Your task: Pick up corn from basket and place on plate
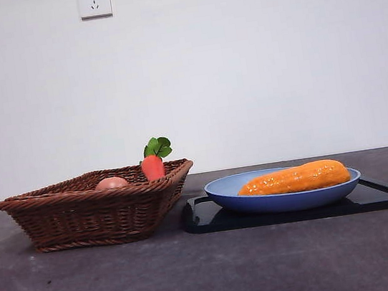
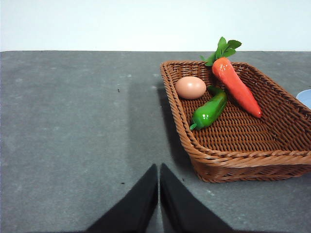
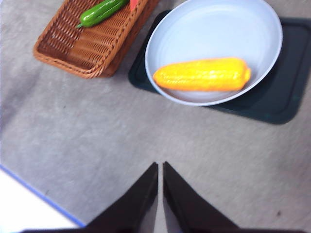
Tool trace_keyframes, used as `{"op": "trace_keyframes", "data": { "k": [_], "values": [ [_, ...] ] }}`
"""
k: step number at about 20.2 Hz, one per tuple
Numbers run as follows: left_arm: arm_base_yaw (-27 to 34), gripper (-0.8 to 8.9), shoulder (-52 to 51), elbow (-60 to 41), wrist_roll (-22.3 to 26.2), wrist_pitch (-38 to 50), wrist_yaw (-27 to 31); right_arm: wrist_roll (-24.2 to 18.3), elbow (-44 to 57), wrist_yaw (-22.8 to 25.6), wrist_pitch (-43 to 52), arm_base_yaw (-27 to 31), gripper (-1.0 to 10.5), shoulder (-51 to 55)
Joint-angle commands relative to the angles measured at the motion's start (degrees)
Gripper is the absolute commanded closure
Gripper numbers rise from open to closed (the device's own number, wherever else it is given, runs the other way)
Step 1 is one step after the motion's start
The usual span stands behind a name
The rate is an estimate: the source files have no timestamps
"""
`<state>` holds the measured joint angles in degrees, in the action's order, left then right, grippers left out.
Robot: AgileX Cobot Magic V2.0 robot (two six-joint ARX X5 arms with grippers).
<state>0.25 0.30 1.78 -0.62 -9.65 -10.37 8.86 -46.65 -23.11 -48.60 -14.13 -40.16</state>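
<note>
The corn (image 1: 296,178) is lying on its side in the light-blue plate (image 1: 222,193), which is sitting on a flat black tray (image 1: 386,198) just beside the wicker basket (image 1: 81,219). Judging from that, the placing step looks complete and the task seems to be at its end, with only a retreat or a rest left for the arms.

The right gripper (image 3: 160,170) is hanging above the bare table with its two black jaws pressed together and holding nothing. Ahead of its fingertips, well apart from them, the cob is resting along the near side of the plate, its full length inside the rim. The basket corner with the green pepper (image 3: 101,11) is lying farther ahead and off to one side of those tips.

The left gripper (image 2: 159,172) is also showing its jaws closed narrow and empty, waiting over the table. Beyond its tips and off to one side, the basket is holding a carrot (image 2: 235,85) with green leaves, an egg (image 2: 190,87) and the green pepper, the pepper lying between the other two. No corn is in the basket.

If anything is next, it calls only for keeping both arms clear of the plate so the cob is not nudged; no further grasp appears needed.
</note>
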Motion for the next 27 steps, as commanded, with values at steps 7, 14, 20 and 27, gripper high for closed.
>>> {"op": "trace_keyframes", "data": {
  "k": [7,14,20,27],
  "values": [
    [0.15,8.07,-0.11,-1.6,-0.13,0.48,0.02,-6.75,12.61,0.9,25.83,17.14,9.4,15.32],
    [0.15,8.07,-0.11,-1.6,-0.13,0.48,0.02,-6.75,33.86,2.1,48.37,19.91,9.4,30.08],
    [0.15,8.07,-0.11,-1.6,-0.13,0.48,0.02,-6.97,40.92,2.64,50.66,19.91,9.4,36.24],
    [0.15,8.07,-0.11,-1.6,-0.13,0.48,0.02,-6.71,46.14,2.6,49.9,19.89,9.4,40.02]
  ]
}}
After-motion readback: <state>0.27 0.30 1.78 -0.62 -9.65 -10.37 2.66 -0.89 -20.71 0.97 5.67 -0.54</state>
